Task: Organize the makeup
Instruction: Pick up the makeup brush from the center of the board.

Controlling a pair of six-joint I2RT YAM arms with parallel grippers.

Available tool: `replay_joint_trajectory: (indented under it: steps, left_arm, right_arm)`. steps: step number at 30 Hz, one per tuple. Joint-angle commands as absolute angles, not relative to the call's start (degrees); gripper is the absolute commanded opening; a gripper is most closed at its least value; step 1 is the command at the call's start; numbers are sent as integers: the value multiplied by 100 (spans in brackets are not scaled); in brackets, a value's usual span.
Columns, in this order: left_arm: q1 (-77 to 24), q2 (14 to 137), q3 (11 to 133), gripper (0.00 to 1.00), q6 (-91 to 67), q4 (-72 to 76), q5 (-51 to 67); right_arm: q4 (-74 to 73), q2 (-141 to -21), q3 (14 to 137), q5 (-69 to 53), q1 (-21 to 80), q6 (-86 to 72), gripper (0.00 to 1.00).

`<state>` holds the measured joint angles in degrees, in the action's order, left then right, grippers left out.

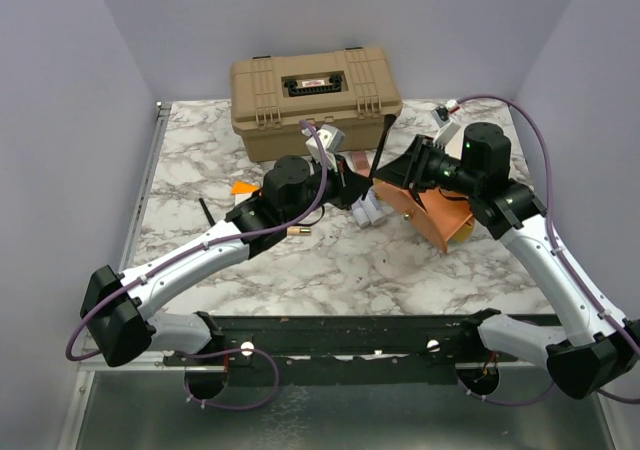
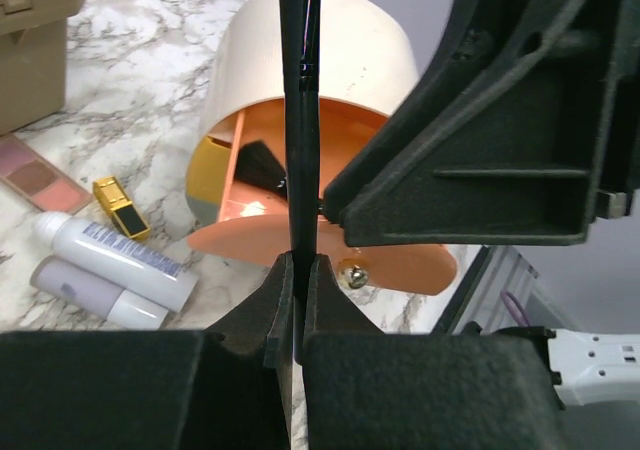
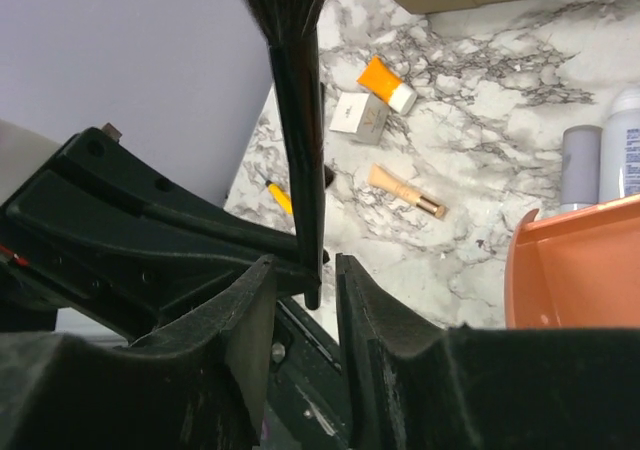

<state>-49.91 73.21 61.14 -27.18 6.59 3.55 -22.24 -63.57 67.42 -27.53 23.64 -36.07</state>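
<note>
Arms [image 1: 200,245] [image 1: 545,235] angled inward, left end effector [image 2: 297,270] tight on black brush [image 2: 298,120], right end effector [image 3: 305,270] narrowly open around it.

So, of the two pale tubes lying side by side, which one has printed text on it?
The white tube, the one lying nearer the gold stick. The lilac-grey tube beside it is thinner and shows no print in this view.
</note>
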Motion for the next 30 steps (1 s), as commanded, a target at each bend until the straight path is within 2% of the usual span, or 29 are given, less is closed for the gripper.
replay_joint_trajectory:
  steps: [1, 9, 14, 18, 23, 26, 30]
  left_arm:
    - [-5068, 7228, 6167, 0, -2786, 943, 780]
    - [-5159, 7254, 6302, 0, -2796, 1002, 848]
    - [-5187, 7250, 6371, 0, -2767, 1019, 1000]
    - [-5195, 7264, 6363, 0, -2762, 1034, 1089]
    - [-5229, 7277, 6359, 0, -2780, 1096, 1140]
    - [-5231, 7276, 6363, 0, -2769, 1109, 1156]
    - [-5240, 7277, 6355, 0, -2764, 1132, 1187]
  right_arm:
    - [-1761, -6237, 6634, -2843, 2397, -3760, 34]
    - [-871, -5931, 6209, -2857, 2397, -4185, 33]
    - [-901, -5895, 6149, -2626, 2397, -4221, 32]
    - [-890, -5906, 6155, -2705, 2398, -4188, 19]
    - [-1130, -5950, 6253, -2629, 2399, -4082, 22]
    - [-1157, -5974, 6260, -2621, 2392, -4078, 27]
    - [-1160, -5983, 6246, -2583, 2391, -4101, 24]
